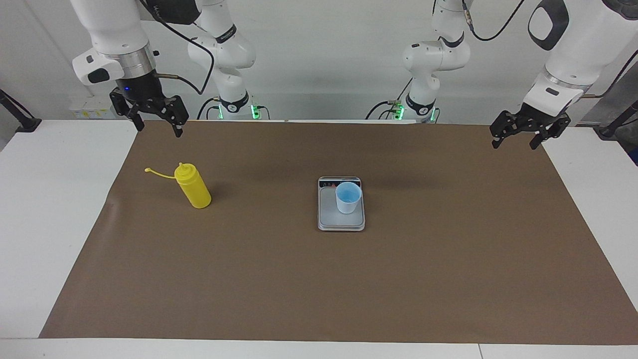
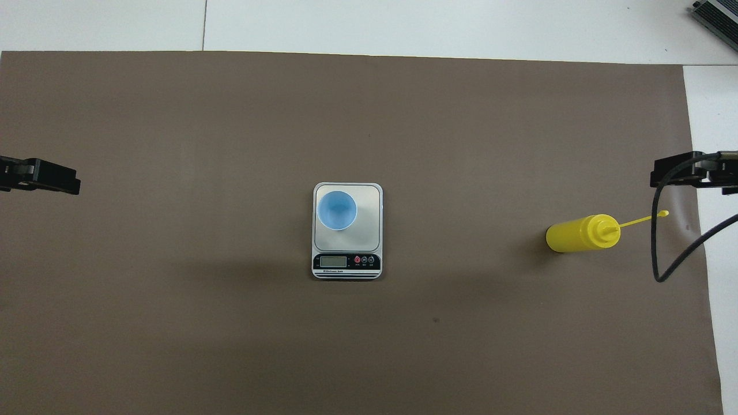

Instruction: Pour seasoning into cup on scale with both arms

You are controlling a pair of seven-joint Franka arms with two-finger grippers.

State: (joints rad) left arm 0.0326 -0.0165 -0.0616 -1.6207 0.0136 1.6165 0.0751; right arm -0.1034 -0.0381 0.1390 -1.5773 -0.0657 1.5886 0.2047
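The yellow seasoning bottle (image 1: 193,187) stands upright on the brown mat toward the right arm's end, its cap strap (image 1: 158,173) sticking out sideways; it also shows in the overhead view (image 2: 579,233). The pale blue cup (image 1: 347,197) stands on the scale (image 1: 329,215) at the mat's middle, also seen from overhead as cup (image 2: 337,210) on scale (image 2: 369,222). My right gripper (image 1: 158,127) is open and empty, raised over the mat's edge, above and apart from the bottle. My left gripper (image 1: 514,144) is open and empty over the mat's edge at the left arm's end, waiting.
The brown mat (image 1: 319,279) covers most of the white table (image 1: 50,199). A black cable (image 2: 663,242) hangs from the right arm next to the bottle's strap. The scale's display strip (image 2: 346,262) faces the robots.
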